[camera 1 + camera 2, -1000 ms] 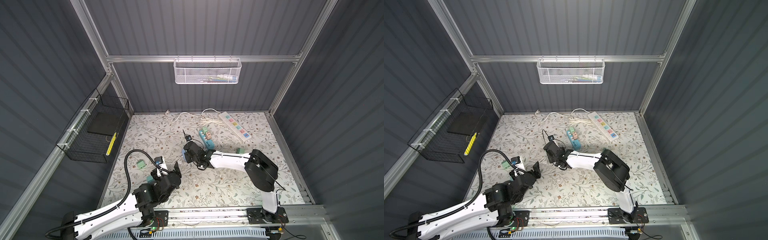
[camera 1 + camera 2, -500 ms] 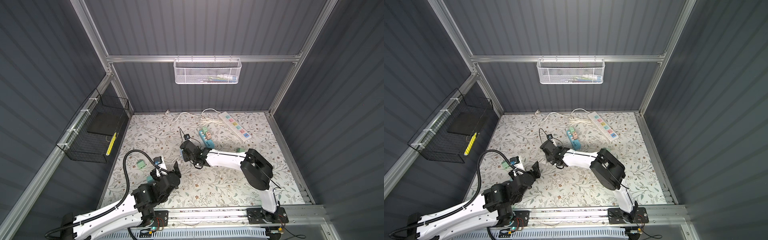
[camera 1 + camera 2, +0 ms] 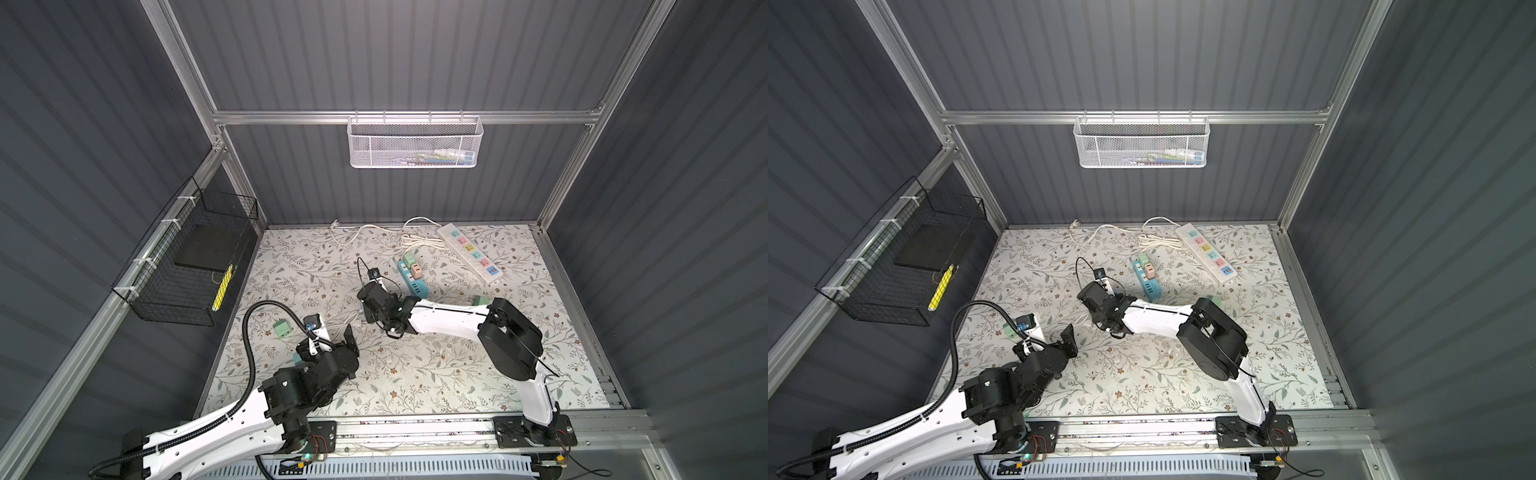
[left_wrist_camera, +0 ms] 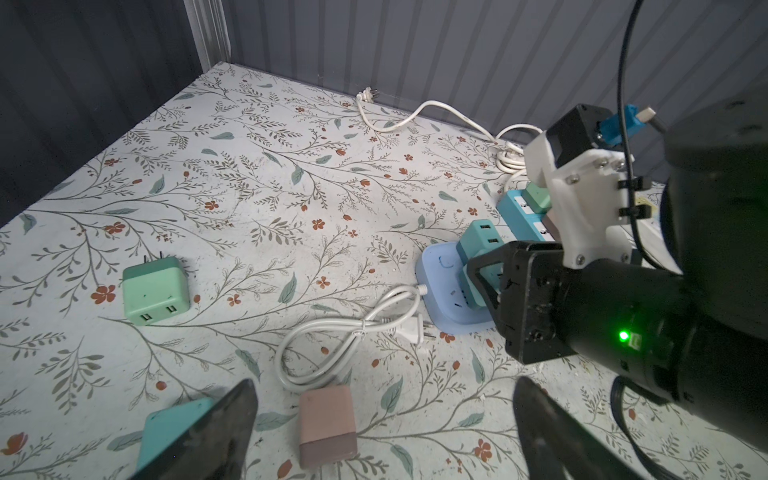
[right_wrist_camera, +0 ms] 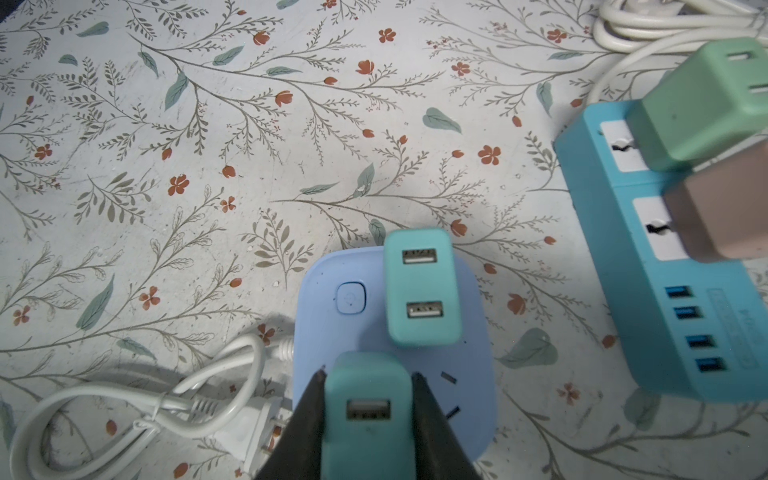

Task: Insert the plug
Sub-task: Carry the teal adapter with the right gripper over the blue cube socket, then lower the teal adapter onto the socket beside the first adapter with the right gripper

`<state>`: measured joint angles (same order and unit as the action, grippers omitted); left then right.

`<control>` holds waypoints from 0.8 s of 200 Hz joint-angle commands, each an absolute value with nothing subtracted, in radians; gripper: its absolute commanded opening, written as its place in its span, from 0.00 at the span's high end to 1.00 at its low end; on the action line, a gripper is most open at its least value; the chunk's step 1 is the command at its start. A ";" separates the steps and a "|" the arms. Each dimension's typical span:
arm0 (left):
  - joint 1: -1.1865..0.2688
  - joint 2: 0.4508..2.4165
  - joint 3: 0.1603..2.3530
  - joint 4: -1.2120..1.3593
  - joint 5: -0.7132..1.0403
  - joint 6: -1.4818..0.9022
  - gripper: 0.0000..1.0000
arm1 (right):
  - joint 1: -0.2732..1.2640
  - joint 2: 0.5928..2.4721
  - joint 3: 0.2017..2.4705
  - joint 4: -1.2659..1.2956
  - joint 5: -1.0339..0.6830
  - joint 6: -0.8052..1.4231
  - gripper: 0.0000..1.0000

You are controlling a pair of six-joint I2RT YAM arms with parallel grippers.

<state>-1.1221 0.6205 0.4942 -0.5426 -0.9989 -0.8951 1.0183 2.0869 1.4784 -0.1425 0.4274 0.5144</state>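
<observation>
My right gripper [image 5: 368, 374] is shut on a teal USB plug [image 5: 368, 411], one finger on each side. The plug sits over the near part of a lavender square socket block [image 5: 320, 324], and its prongs are hidden. A second teal plug [image 5: 422, 286] stands in the block beside it. In a top view the right gripper [image 3: 365, 311] is at mid-floor. My left gripper [image 4: 384, 386] is open and holds nothing. It hangs above a pink plug [image 4: 327, 424] and a teal plug [image 4: 166, 432], both lying on the floor.
The block's white cord [image 4: 353, 332] lies coiled between the two grippers. A green plug [image 4: 154, 291] lies at the left. A blue power strip [image 3: 411, 278] carrying a green and a pink plug sits behind the right arm. Farther back is a white power strip [image 3: 469, 253].
The right arm has carried the teal plug a little to the left, over the lavender block. The left arm has hardly moved.
</observation>
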 commanded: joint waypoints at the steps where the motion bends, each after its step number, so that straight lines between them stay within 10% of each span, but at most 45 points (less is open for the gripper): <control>1: -1.115 0.600 0.517 -0.564 -1.011 -0.897 0.04 | 1.034 2.172 1.414 -0.295 0.373 0.538 0.85; 160: -1.115 0.580 0.542 -0.652 -1.040 -0.925 0.03 | 0.993 2.027 1.270 -0.271 0.414 0.473 0.85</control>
<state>-1.1221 0.5911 0.5148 -0.6205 -1.0073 -0.9138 1.0111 1.9965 1.3369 -0.0792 0.4221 0.4896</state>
